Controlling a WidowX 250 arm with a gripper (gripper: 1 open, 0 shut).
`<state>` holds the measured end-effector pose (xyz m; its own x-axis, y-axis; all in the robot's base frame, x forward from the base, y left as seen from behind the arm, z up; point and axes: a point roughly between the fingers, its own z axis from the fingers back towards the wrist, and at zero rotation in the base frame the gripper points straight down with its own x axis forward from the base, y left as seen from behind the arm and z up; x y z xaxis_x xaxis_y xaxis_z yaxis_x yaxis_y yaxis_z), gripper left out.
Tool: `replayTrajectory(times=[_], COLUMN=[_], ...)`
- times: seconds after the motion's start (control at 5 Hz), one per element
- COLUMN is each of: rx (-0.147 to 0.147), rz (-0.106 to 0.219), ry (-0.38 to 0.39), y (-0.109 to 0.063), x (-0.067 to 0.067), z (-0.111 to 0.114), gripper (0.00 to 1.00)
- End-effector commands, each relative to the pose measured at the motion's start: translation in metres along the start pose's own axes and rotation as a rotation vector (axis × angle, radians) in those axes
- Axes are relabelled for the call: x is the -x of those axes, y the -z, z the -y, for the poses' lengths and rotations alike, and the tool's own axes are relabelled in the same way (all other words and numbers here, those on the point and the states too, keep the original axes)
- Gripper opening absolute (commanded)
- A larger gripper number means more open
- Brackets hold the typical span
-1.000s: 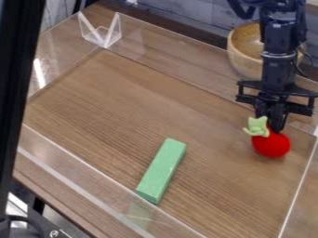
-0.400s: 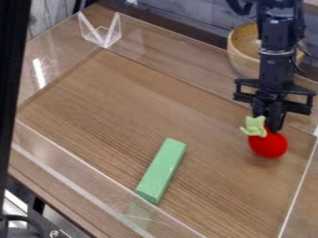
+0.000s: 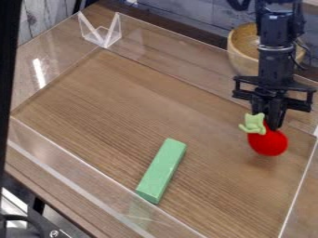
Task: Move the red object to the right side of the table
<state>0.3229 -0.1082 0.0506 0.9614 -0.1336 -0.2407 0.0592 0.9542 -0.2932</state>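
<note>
- My gripper point(image 3: 272, 120) points steeply down at the right side of the table point(image 3: 112, 112), its fingers closed on the top of the red toy fruit point(image 3: 267, 141), beside its green leafy stem.
- The fruit sits low at the wood surface, near the right acrylic wall; I cannot tell whether it touches the tabletop.
- A round wooden bowl point(image 3: 246, 46) stands at the far right, behind my arm.
- A flat green rectangular block point(image 3: 162, 170) lies near the front middle, well apart from the fruit.
- A clear folded stand point(image 3: 99, 31) sits at the far left corner.
</note>
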Motion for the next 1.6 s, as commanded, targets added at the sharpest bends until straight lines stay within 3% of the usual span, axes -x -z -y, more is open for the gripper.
replayTrajectory(times=[0.0,1.4], rx=[0.009,0.014], rz=[0.091,0.081], ry=[0.035,0.028], y=[-0.0325,-0.0314], x=[0.0014,0.0062], z=[0.0075,-0.0014], gripper=[0.0,0.0])
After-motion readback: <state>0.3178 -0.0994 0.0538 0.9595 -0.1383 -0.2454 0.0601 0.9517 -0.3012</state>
